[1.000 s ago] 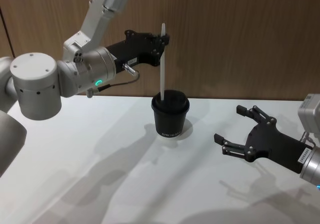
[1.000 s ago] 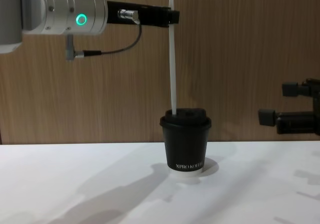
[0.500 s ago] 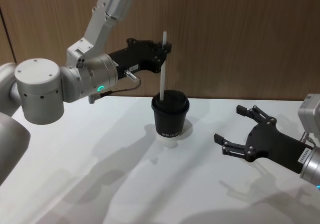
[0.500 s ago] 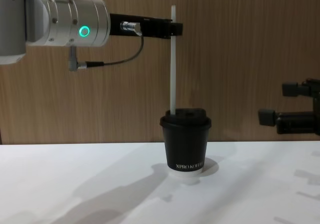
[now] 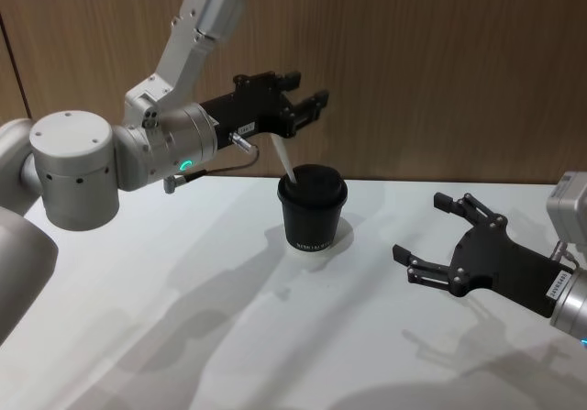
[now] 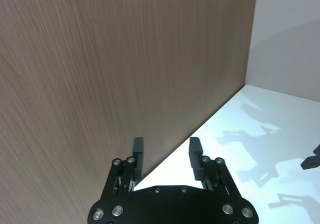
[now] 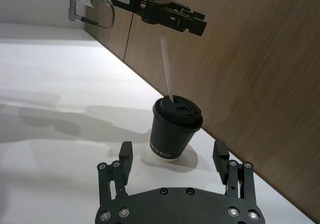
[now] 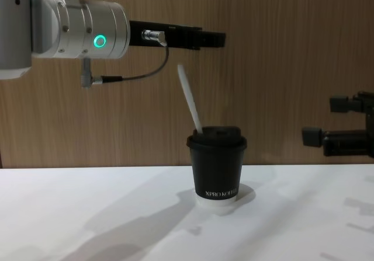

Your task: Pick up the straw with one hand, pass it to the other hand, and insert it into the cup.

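- Since the straw already stands in the cup, leaning toward eleven o'clock with nothing gripping it, you can log insertion as likely done.
- Left tool: jaws spread, empty, just above the straw's top.
- Right tool: jaws spread, empty, idle over the bench at four o'clock of the cup.
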